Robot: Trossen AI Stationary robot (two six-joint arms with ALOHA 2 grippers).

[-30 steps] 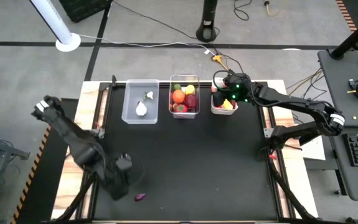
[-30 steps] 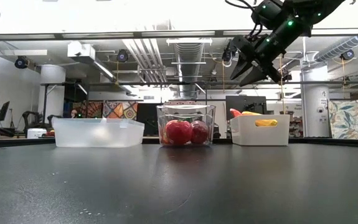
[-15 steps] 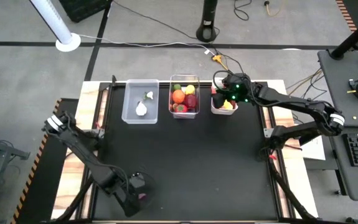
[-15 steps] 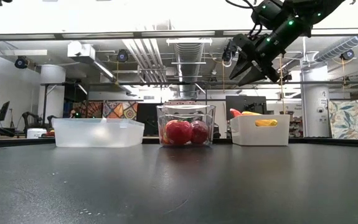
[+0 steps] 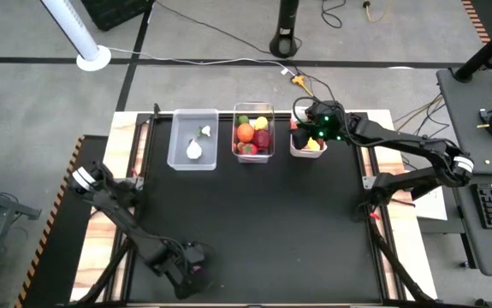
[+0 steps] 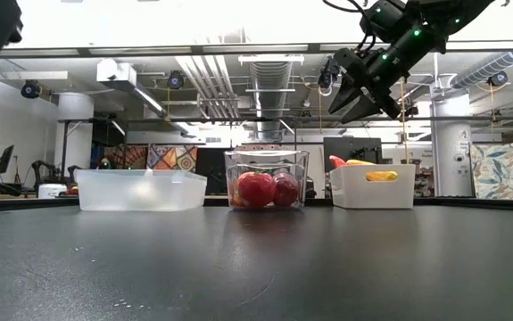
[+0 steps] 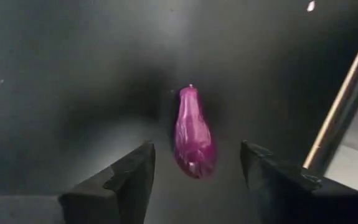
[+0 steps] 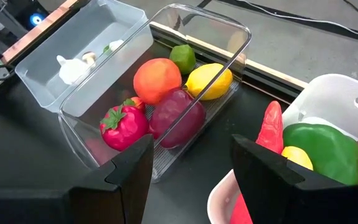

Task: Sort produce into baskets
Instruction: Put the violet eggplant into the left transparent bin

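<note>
Fingers of the left gripper (image 7: 194, 171) spread wide, straddling the purple piece (image 7: 193, 134) lying on the table (image 5: 297, 222) near its front edge; picking it up looks next: descend, close. Right gripper (image 6: 356, 89) hovers open over the white basket (image 6: 372, 187).

Ceiling lights wash out the top of the low view. Counter (image 6: 256, 267) dark with a faint sheen. Left wrist view dim and soft, purple piece (image 7: 193, 134) blurred, small glare on it. Right wrist view bright, sharp.
</note>
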